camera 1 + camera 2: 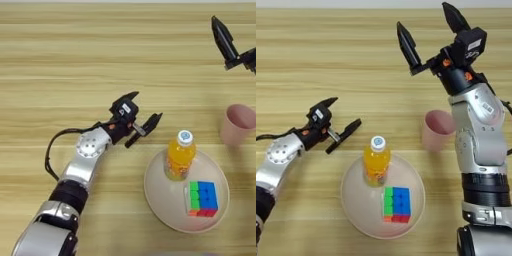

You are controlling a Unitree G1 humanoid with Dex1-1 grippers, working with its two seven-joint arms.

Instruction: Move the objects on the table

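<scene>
An orange-drink bottle [180, 156] with a white cap stands upright on a round pale plate [160, 190], beside a colourful puzzle cube [202, 198]. A pale pink cup [437, 130] stands upright on the table [65, 65] just right of the plate. My left gripper [144, 111] hovers open, left of the bottle, with nothing between its fingers. My right gripper [428, 30] is open above and behind the cup, holding nothing. No marker pen shows.
The plate lies near the front edge of the table. Broad bare wood stretches across the far and left parts of the table.
</scene>
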